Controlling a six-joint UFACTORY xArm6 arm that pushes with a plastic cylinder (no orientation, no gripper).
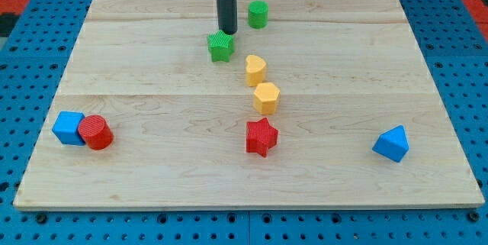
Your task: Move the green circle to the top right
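The green circle (pixel 258 14) is a small green cylinder standing near the view's top, a little right of the middle of the wooden board (pixel 152 69). My dark rod comes down from the view's top edge. My tip (pixel 227 31) is just left of and slightly below the green circle, a short gap apart from it. The tip is right at the upper edge of a green star (pixel 221 46), touching or nearly touching it.
A yellow heart (pixel 255 69) and a yellow hexagon (pixel 267 97) lie below the green star, with a red star (pixel 261 137) under them. A blue cube (pixel 69 127) and a red cylinder (pixel 97 132) sit together at the left. A blue triangle (pixel 391 143) lies at the right.
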